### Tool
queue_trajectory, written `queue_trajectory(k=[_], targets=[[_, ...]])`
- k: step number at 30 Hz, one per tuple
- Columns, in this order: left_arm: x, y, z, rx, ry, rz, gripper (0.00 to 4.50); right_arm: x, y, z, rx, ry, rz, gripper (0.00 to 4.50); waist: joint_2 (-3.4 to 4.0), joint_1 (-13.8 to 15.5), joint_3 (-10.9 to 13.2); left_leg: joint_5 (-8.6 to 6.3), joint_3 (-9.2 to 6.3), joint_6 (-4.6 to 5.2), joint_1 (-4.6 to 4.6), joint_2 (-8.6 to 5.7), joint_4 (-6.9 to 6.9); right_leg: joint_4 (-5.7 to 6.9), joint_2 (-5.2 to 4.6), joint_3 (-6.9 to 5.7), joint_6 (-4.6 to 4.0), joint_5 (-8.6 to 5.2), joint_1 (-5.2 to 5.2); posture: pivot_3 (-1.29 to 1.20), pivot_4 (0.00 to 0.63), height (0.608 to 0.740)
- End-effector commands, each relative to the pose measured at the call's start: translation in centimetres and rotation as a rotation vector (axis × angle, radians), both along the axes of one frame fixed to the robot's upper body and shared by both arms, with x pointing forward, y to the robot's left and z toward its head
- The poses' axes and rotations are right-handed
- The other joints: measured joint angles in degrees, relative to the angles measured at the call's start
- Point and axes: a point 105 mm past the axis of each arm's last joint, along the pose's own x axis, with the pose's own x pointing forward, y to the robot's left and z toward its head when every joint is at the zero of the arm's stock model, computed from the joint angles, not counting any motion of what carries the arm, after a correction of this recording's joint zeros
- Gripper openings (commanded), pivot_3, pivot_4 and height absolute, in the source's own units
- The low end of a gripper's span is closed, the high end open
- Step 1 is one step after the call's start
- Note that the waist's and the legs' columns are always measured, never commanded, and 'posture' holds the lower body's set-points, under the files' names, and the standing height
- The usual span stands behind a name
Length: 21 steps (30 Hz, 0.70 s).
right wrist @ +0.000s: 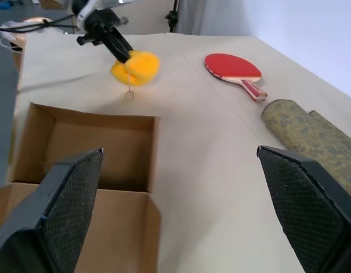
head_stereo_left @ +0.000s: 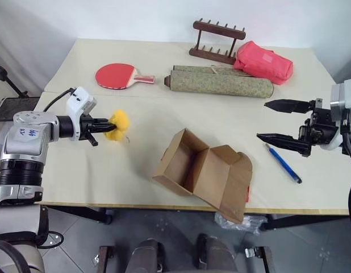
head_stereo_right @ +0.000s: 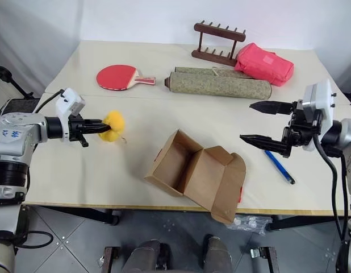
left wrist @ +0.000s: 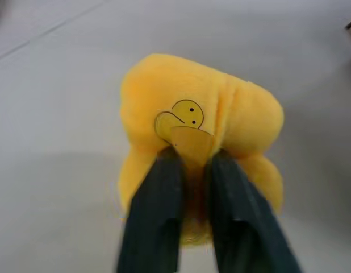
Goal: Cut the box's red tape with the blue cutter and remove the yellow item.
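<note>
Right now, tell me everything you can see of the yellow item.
The yellow item is a small, lumpy, bright yellow plush-looking toy. A yellow tag printed with a smiley face sits on it, and a thin loop hangs below. It is out of the box, to the robot's left of it above the table. The left end effector has its fingers on either side of the tag, pressed into the plush. Whether it also touches the table, I cannot tell.

Arms were silver-grey metal w/ black joint bands; white camera blocks at wrists; black cables trailed off both — blue handwritten marks on left arm.
</note>
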Motion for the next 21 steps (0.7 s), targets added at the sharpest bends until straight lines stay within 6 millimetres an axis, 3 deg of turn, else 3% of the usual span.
queue_trajectory(k=[1, 10, 15, 19, 21], targets=[[-0.6, 0.3, 2.4, -0.015, -0.085, 0.000, 1.97, 0.1, -0.1, 0.8, -0.012, -0.035, 0.015, 4.50, 0.00, -0.16, 0.00, 0.00, 0.00, 0.00, 0.00, 0.00, 0.00, 0.00, 0.01, 0.00, 0.00, 0.00, 0.00, 0.00, 0.150, 0.740], [-1.3, 1.0, 2.9, -0.052, -0.089, 0.027, 4.49, 0.9, -1.0, 0.3, -0.023, -0.001, 0.001, 4.50, 0.01, -0.17, 0.00, 0.00, 0.02, -0.01, 0.01, 0.02, 0.01, 0.01, 0.00, 0.02, 0.00, 0.00, 0.00, 0.00, 0.150, 0.740], [-2.4, 1.1, 3.7, -0.093, -0.129, -0.012, 4.49, 1.3, -1.9, -0.3, -0.045, 0.026, -0.025, 4.50, 0.03, -0.53, 0.01, 0.00, 0.03, -0.02, 0.01, 0.02, -0.01, 0.01, 0.00, 0.01, 0.00, 0.00, -0.01, 0.00, 0.150, 0.740], [-6.1, 0.0, 4.4, -0.287, -0.186, -0.156, 4.49, 1.5, -3.9, -1.2, -0.012, 0.075, -0.101, 4.50, 0.04, -1.28, 0.02, -0.03, 0.00, -0.06, 0.02, 0.15, -0.03, 0.01, -0.01, 0.02, 0.00, 0.00, -0.01, 0.00, 0.150, 0.740], [-8.0, -0.1, 2.8, -0.310, -0.132, -0.182, 4.49, 1.7, -5.8, -3.0, -0.032, 0.124, -0.153, 4.50, 0.05, -1.45, 0.02, -0.06, 0.00, -0.09, 0.05, 0.17, -0.05, 0.03, -0.01, 0.02, 0.00, 0.00, -0.01, 0.00, 0.150, 0.740]])
